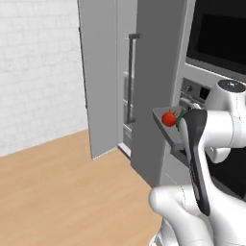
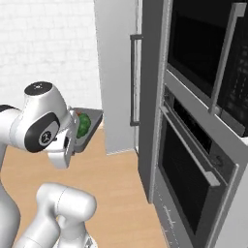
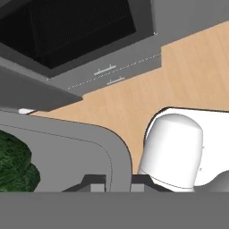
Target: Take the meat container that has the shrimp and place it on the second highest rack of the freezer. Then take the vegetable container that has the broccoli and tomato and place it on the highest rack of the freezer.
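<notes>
Dark grey rectangular vegetable container [image 1: 169, 130], carrying a round red tomato [image 1: 168, 119] and green broccoli [image 2: 84, 124], rides in the air near the tall grey freezer [image 1: 108, 77], whose door stands ajar; judged from this, the second half of the task is under way, with the highest rack yet to be reached and the shrimp tray's placement not checkable here. The two-finger gripper [image 3: 117, 182] is clamped on the container's rim at a corner, arm folded at mid height, wrist level, in front of the dark wall ovens [image 2: 203, 121].
</notes>
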Controlling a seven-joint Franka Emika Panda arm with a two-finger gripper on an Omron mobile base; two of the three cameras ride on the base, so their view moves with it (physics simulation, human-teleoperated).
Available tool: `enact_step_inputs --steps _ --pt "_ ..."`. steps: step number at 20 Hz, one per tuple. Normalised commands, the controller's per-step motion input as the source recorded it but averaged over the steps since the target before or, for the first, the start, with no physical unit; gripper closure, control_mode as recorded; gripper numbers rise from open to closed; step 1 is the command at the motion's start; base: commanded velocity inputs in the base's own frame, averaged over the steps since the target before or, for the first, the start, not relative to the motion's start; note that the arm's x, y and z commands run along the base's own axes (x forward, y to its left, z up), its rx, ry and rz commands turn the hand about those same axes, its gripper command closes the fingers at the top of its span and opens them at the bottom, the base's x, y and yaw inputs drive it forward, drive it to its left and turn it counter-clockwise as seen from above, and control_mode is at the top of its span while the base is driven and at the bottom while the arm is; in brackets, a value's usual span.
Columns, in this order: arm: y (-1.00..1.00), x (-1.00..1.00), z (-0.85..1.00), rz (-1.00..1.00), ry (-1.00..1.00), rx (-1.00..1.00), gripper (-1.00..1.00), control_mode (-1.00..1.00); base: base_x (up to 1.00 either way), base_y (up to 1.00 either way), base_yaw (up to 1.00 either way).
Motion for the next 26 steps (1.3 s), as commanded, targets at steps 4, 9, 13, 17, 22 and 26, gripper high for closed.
enact_step_inputs --steps 4,9,13,17,22,26 --pt "0.0 0.0 0.0 0.0 0.0 0.0 1.0 1.0 1.0 0.31 -0.15" --pt "0.0 0.0 0.0 0.0 0.0 0.0 1.0 1.0 0.95 0.37 -0.24" --pt "0.0 0.0 0.0 0.0 0.0 0.0 1.0 1.0 0.87 0.45 -0.25" --pt "0.0 0.0 0.0 0.0 0.0 0.0 1.0 1.0 0.78 0.42 -0.24" --pt "0.0 0.0 0.0 0.0 0.0 0.0 1.0 1.0 0.71 0.33 -0.34" --pt "0.0 0.0 0.0 0.0 0.0 0.0 1.0 1.0 0.7 0.28 -0.4"
